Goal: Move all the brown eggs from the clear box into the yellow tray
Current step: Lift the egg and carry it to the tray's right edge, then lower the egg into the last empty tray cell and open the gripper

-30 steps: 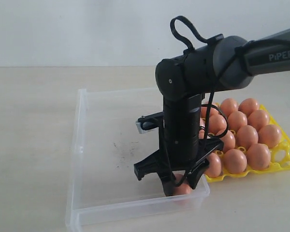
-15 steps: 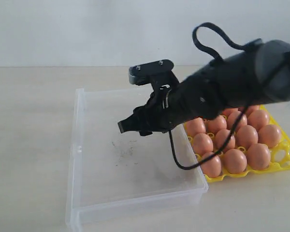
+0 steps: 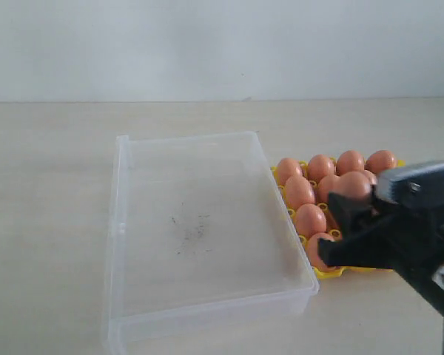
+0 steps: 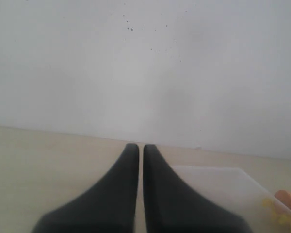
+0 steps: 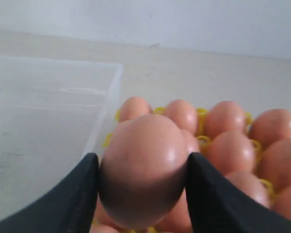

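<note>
Brown egg [image 5: 143, 165] held in right jaws, left jaws together; beige table [image 3: 52, 222], white wall [image 3: 207, 44]

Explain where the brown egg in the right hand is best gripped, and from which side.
The widest belly of the brown egg, the right hand closing from opposite sides, as now. The shell tapers toward both ends, so a grip elsewhere may slip.

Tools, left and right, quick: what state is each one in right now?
Left tool: closed, holding nothing.
Right tool: closed on a brown egg.
</note>
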Available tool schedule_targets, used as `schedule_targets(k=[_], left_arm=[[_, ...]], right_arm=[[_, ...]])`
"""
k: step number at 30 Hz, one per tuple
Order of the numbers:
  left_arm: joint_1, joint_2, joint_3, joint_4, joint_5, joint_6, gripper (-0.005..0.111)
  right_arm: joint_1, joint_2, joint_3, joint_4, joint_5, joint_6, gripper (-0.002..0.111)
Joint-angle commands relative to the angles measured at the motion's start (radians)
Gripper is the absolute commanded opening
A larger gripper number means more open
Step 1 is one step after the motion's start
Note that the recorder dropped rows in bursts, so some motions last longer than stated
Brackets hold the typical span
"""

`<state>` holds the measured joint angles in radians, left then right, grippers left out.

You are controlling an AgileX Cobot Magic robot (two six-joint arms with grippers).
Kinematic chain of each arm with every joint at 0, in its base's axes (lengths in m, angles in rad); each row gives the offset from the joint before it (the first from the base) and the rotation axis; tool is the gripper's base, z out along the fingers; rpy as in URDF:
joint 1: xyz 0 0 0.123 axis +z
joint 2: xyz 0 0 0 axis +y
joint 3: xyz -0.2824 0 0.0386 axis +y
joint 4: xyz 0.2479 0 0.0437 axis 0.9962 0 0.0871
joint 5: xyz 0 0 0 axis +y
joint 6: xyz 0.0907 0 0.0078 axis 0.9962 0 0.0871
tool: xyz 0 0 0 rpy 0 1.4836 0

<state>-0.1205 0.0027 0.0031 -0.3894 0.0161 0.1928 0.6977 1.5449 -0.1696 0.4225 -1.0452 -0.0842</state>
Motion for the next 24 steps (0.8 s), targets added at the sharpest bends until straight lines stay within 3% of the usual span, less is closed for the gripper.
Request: schedule_targets(k=[1,5,18,24], left_arm=[[-0.007,-0.003,-0.003,-0.011,-0.016,-0.007,0.004],[-0.007,-0.003,-0.003,-0.011,-0.016,-0.007,0.004],[-0.007,-0.003,-0.003,-0.011,-0.016,-0.007,0.004],[-0.007,-0.003,-0.003,-0.011,-0.016,-0.007,0.004]], right_arm=[[0.001,-0.109,0.154,0.111,-0.155,0.002,0.0],[0.001,-0.145,0.17,0.389,-0.053,-0.041,0.0],[-0.001,-0.145,0.118,0.565,0.047,-0.126,0.0],[-0.003,-0.145,-0.038,0.752,0.196,-0.366,0.0]])
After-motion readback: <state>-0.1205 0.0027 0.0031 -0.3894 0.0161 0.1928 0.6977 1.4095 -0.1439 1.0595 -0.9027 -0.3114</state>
